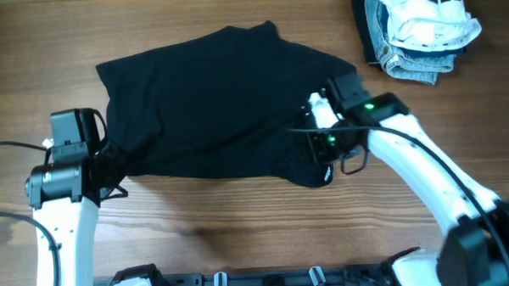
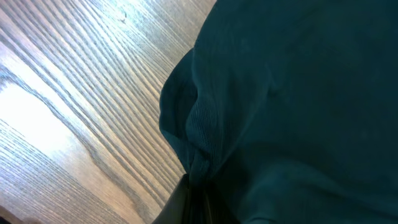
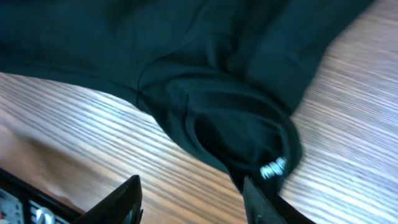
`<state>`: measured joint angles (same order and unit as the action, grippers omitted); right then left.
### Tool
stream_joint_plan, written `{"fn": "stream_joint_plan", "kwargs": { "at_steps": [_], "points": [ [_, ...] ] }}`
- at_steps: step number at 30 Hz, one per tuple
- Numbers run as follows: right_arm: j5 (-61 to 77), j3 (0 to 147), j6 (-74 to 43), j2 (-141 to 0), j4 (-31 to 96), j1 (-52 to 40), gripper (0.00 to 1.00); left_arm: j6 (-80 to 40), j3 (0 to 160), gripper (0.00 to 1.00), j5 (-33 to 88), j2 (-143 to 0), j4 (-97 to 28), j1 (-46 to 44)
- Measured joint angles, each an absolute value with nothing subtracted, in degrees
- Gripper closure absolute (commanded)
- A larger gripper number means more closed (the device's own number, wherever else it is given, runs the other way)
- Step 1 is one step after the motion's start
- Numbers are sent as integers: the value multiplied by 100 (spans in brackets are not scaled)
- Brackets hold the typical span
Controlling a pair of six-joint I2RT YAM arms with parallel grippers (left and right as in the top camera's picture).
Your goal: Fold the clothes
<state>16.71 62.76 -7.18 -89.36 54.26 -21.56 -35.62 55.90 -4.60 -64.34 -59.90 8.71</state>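
Note:
The clothes (image 1: pixel 211 102) are one black garment lying loosely spread across the middle of the wooden table. My left gripper (image 1: pixel 103 169) is at its lower left corner. In the left wrist view that gripper (image 2: pixel 196 205) is shut on a bunched fold of the clothes (image 2: pixel 298 93). My right gripper (image 1: pixel 323 153) hovers over the lower right corner. In the right wrist view that gripper (image 3: pixel 193 193) stands open over bare wood. Its right finger (image 3: pixel 258 196) is against the edge of the crumpled clothes (image 3: pixel 217 124), beside a small white label (image 3: pixel 273 168).
A pile of blue denim (image 1: pixel 413 61) with white black-striped fabric (image 1: pixel 428 18) on top sits at the back right corner. A black rail with fittings (image 1: pixel 268 283) runs along the table's front edge between the arm bases.

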Motion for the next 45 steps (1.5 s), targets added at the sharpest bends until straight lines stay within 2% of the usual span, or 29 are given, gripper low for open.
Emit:
{"fn": "stream_joint_plan", "kwargs": {
  "at_steps": [5,15,17,18,22,31,45],
  "points": [
    [1695,6265,-587,-9474,5004,-2567,50,-3559,5590,96,-460,-6584,-5907,871],
    [1710,5387,-558,-9690,4029,-2611,51,-3559,5590,96,-460,-6584,-5749,871],
    [1710,5282,-543,-9692,3820,-2609,60,-3559,5590,96,-460,-6584,-5721,871],
    [1710,5247,-526,-9692,3785,-2609,70,-3559,5590,96,-460,-6584,-5714,871],
    [1715,5181,-484,-9692,3793,-2611,96,-3559,5590,96,-460,-6584,-5699,871],
    [1715,5181,-611,-9577,4187,-2554,96,-3514,5590,96,-462,-6584,-5697,873],
    [1483,5341,-744,-7183,5505,-2158,96,-3448,5590,96,-464,-6458,-5966,875]
  ]
}}
